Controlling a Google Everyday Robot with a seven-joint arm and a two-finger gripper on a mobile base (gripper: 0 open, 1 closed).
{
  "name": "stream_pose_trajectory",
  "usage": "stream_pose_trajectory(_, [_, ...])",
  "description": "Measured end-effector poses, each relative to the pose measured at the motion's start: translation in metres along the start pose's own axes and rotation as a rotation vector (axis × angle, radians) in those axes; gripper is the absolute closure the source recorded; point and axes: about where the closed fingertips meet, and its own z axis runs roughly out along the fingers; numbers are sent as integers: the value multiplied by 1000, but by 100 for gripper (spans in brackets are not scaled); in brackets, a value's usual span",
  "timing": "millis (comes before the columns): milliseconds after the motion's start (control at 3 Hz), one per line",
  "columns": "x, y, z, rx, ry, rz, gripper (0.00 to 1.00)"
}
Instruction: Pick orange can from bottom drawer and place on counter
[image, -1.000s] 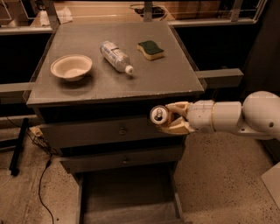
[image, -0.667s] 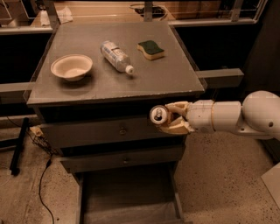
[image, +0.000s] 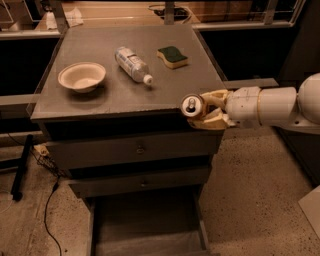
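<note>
cream-coloured two-finger gripper (image: 199, 110) is clamped on the small cylindrical orange can (image: 190, 106), one finger above it, one below. the can lies on its side in the grasp, silver pull-tab top facing the camera, sides mostly hidden by the fingers. it's held in the air just off the front right edge of the broad flat grey table (image: 165, 87), about level with the top surface. can't tell if it touches the edge. the white arm (image: 270, 106) comes in from the right, roughly horizontal.

the deep grey metal bottom drawer (image: 150, 227) is pulled out below, flat floor showing, thin side walls left and right. the can is well above it, not in it. the two upper grey drawers are pushed in: top drawer (image: 115, 150) and middle drawer (image: 115, 185), each with a small round knob.

on the table:
- shallow cream round bowl (image: 81, 76), upright, at the left
- clear plastic water bottle (image: 131, 62) with a white cap, lying on its side near the middle, cap pointing toward the front right
- green-and-yellow sponge (image: 172, 56), lying flat, right of the bottle and toward the back

all three sit apart from each other and well apart from the can.

speckled floor (image: 250, 200) around the cabinet. a black cable (image: 50, 210) runs across it at the left.
</note>
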Motion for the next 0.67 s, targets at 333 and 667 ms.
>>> stream_pose_trajectory(333, [-1, -1, 0, 2, -1, -1, 100])
stream_pose_trajectory(667, [-7, -22, -6, 20, -15, 3, 100])
